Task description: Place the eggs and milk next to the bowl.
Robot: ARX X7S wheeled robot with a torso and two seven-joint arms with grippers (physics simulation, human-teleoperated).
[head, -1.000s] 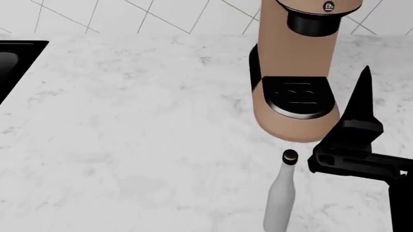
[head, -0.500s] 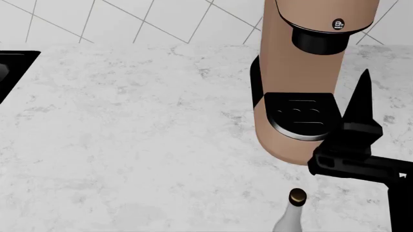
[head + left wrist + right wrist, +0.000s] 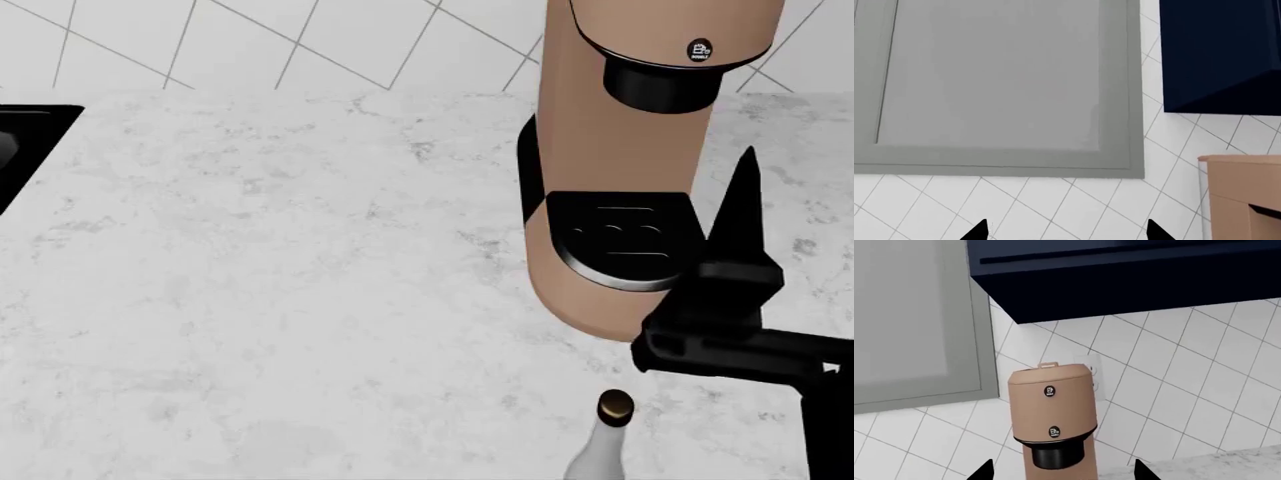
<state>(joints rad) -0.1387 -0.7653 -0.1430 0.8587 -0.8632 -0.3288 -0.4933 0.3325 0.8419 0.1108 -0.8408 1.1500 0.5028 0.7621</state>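
**A:** Milk (image 3: 598, 445) stood at the near edge of the head view, on the white marbled counter (image 3: 267, 280). Only its brassy cap and the top of its white neck showed; the rest ran off the frame.

**B:** And what was around it?

**A:** A tall tan-and-black appliance (image 3: 627, 180) rose just behind it, with its dark round tray facing forward. The right gripper (image 3: 741, 215) hung above and to the right of the bottle, apart from it, its black finger pointing away toward the tiled wall (image 3: 334, 40).

**B:** Were its jaws apart?

**A:** In the right wrist view two dark fingertips (image 3: 981, 471) sat well apart with nothing between them, so it was spread and empty. That camera looked at the appliance, the wall tiles and a dark blue cabinet (image 3: 1121, 275) overhead.

**B:** The left gripper?

**A:** It did not show in the head view. In the left wrist view its fingertips (image 3: 977, 231) were likewise wide apart and empty, facing a grey panel (image 3: 994, 80) on the tiled wall.

**B:** Eggs or bowl?

**A:** I could not tell; neither showed in any view. A black corner (image 3: 27, 140) sat at the counter's far left.
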